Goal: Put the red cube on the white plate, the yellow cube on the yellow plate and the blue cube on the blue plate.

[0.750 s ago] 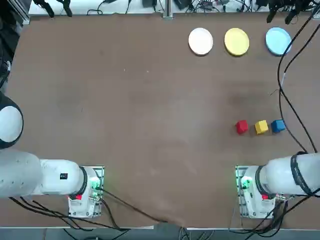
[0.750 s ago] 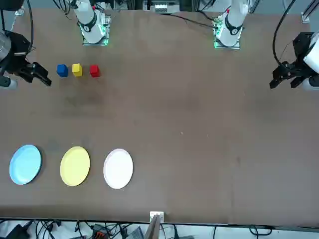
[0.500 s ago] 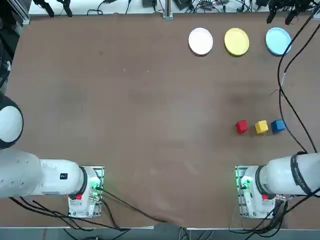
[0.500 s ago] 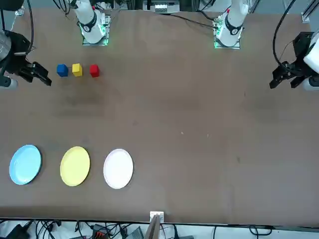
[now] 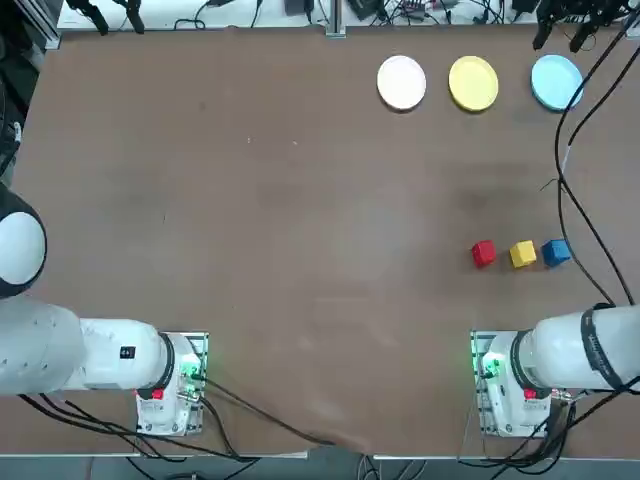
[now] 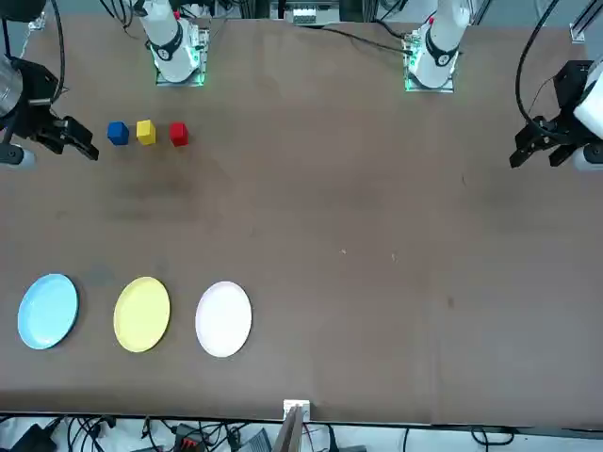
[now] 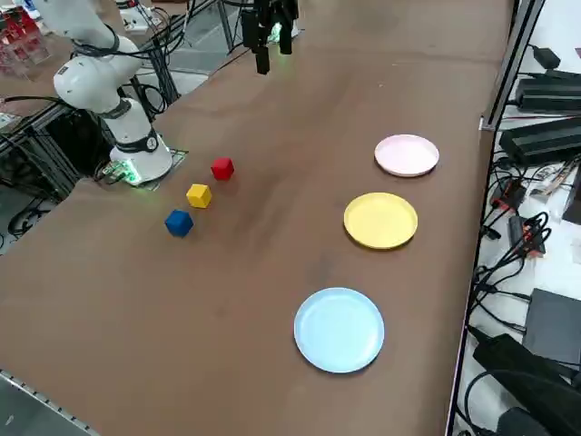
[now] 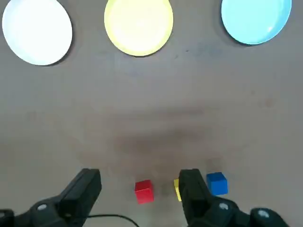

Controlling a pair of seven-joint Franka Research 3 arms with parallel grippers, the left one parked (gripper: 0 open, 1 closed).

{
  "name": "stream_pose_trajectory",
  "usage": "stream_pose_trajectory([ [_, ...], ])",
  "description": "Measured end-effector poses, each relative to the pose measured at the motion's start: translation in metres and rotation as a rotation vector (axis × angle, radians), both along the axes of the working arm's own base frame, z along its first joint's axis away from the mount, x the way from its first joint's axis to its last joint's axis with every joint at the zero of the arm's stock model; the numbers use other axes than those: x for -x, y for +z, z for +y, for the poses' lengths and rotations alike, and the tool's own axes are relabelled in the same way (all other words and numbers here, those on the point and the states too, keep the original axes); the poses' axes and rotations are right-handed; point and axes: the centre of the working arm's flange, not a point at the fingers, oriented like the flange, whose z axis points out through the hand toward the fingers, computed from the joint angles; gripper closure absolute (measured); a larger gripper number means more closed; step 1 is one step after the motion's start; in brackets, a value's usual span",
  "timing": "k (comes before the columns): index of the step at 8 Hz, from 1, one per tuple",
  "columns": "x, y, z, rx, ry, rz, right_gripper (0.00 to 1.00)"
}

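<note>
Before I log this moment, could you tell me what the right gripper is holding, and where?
Nothing: the right gripper is open and empty, high above the red cube.

path: bare table (image 5: 300,200) between cubes and plates | obstacle: none

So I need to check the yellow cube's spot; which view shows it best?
Top view: the yellow cube sits unobstructed between its neighbours. Front and side views show it too; in the wrist view a finger half hides it.
</note>
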Motion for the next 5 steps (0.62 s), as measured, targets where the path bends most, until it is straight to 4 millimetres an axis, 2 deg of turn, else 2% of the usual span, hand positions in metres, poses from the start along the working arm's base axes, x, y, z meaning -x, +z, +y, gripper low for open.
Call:
stream_pose_trajectory([
  [5,-0.0050,-0.0009,-0.0002,0.000,0.000,0.001,0.00],
])
